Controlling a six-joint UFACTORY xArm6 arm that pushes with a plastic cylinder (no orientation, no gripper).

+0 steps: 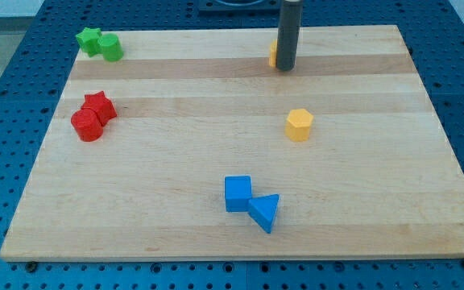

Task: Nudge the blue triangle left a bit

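The blue triangle point(265, 213) lies near the view's bottom centre of the wooden board point(176, 225). It touches the blue cube point(238, 193) on its upper left. My tip point(285, 68) is far up the board, near the top edge. It stands right in front of a yellow block point(273, 54), which is mostly hidden behind the rod. The tip is well apart from the blue triangle.
A yellow hexagonal block point(299, 125) sits between the tip and the blue blocks. A red star point(99, 105) and red cylinder point(86, 126) touch at the left. A green star point(89, 39) and green cylinder point(109, 48) touch at the top left corner.
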